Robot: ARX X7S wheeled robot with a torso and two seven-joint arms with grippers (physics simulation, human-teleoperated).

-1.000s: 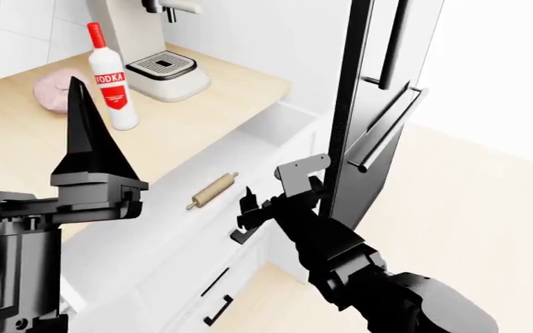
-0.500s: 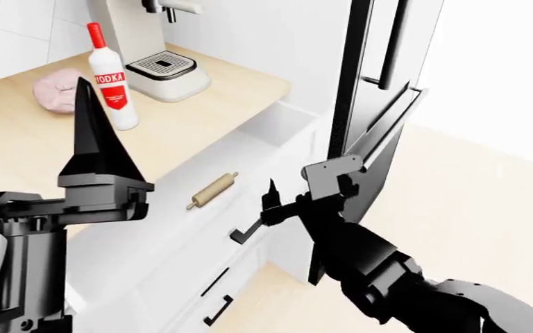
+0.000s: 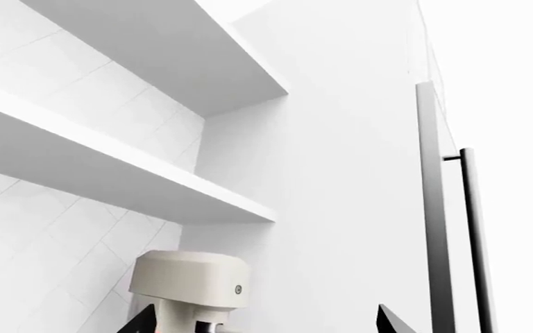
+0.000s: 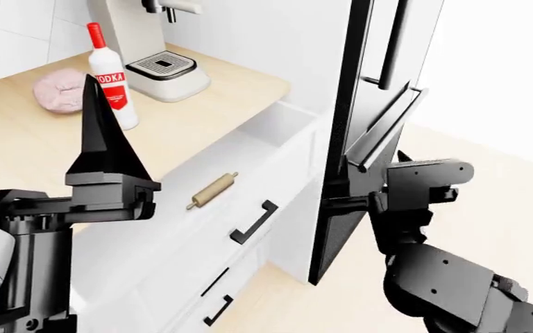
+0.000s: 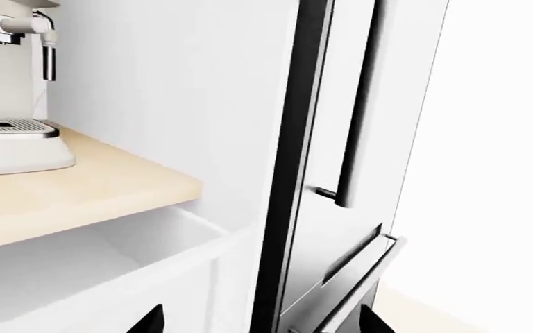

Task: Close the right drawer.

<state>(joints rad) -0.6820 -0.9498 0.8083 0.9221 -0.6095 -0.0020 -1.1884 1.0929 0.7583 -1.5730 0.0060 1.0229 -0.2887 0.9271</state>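
At far left in the head view, left end effector (image 4: 39, 139) raised above the counter (image 4: 192, 114), one long black finger (image 4: 105, 132) pointing up, its mate cut by the frame edge; spread wide apart, gripping nothing. Behind it on the wooden counter, a pink lump (image 4: 55, 90), then a vodka bottle (image 4: 111, 76) standing upright, then a cream coffee machine (image 4: 160, 66) against the tiled wall. In the left wrist view, white shelves (image 3: 128, 173), the top of the coffee machine (image 3: 192, 274), a tall door with a black bar handle, and black finger tips at the bottom.

Toward the middle, the right drawer (image 4: 202, 229) pulled well out from under the counter edge, white walls and flat front in plain sight, black bar handle (image 4: 253, 222) on the front. Inside it, a wooden rolling pin (image 4: 213, 190) lying loose on the drawer floor. Below, two more white drawer fronts with black handles (image 4: 217, 298).

Right of the drawer, a tall black-edged fridge, its door (image 4: 354, 139) shut. Further right, right end effector (image 4: 341, 203) beside that door's edge, apart from the drawer handle; fingers in front of the door, spread wide apart. Pale wooden floor (image 4: 488, 201) beyond.
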